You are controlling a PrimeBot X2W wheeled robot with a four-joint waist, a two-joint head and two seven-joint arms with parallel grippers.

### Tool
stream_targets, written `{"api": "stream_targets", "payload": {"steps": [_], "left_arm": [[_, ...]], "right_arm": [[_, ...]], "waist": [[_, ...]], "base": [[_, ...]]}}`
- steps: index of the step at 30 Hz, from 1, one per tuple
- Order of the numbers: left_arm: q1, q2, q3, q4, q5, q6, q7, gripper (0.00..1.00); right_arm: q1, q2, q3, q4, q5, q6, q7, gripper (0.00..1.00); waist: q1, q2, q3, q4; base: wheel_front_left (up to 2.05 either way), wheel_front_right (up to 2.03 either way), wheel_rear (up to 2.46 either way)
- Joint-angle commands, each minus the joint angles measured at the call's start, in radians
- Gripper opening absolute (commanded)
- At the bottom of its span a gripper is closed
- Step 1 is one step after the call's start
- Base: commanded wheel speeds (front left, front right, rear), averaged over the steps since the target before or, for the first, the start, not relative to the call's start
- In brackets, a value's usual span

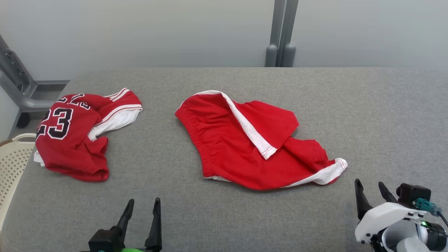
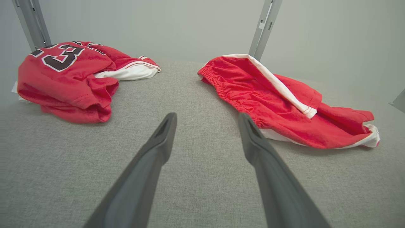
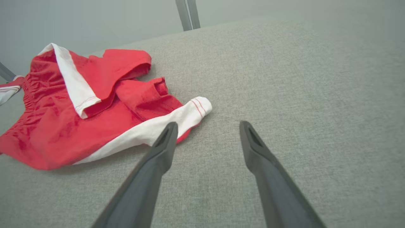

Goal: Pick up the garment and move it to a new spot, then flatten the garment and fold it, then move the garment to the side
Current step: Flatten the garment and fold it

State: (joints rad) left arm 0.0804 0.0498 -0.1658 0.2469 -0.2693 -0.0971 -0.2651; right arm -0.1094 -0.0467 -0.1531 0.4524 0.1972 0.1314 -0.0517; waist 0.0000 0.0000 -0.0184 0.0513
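Grey surface (image 1: 224, 217), red shorts (image 1: 231, 154) crumpled mid, jersey (image 1: 70, 147) left, L+R jaws apart, empty

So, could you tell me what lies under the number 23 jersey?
The jersey rests on the grey table; a white scrap pokes out from beneath its left edge. The rest underneath is covered.

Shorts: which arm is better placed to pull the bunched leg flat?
Right, probably: the right gripper, open, sits beside the white-trimmed leg end of the shorts; the left gripper, also open, sits farther off.
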Motion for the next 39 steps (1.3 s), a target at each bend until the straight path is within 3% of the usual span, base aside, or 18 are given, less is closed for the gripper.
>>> {"api": "stream_targets", "payload": {"steps": [1,6,13,22,39], "left_arm": [[-0.006,0.002,0.014,0.012,-0.008,0.020,0.001,1.00],[-0.030,0.004,0.040,0.028,-0.029,0.051,0.018,1.00],[-0.029,0.037,0.036,0.037,-0.011,0.053,0.020,1.00],[0.025,0.088,0.026,0.047,0.029,0.042,0.004,1.00],[0.047,0.082,0.063,0.049,0.008,0.060,0.000,1.00]], "right_arm": [[0.026,-0.004,-0.003,-0.023,0.009,-0.001,-0.009,1.00],[0.066,-0.004,0.019,-0.091,-0.001,-0.001,-0.062,1.00],[0.126,-0.004,0.057,-0.148,-0.050,-0.001,-0.134,1.00],[0.170,-0.004,0.061,-0.160,-0.108,-0.001,-0.147,1.00],[0.138,-0.004,0.124,-0.203,-0.144,-0.001,-0.102,1.00]], "waist": [[0.0000,0.0000,-0.020,-0.017],[0.0000,0.0000,-0.036,-0.025],[0.0000,0.0000,-0.057,-0.030],[0.0000,0.0000,-0.069,-0.038],[0.0000,0.0000,-0.068,0.000]], "base": [[0.00,0.00,0.00],[0.00,0.00,0.00],[0.00,0.00,0.00],[0.00,0.00,0.00],[0.00,0.00,0.00]]}}
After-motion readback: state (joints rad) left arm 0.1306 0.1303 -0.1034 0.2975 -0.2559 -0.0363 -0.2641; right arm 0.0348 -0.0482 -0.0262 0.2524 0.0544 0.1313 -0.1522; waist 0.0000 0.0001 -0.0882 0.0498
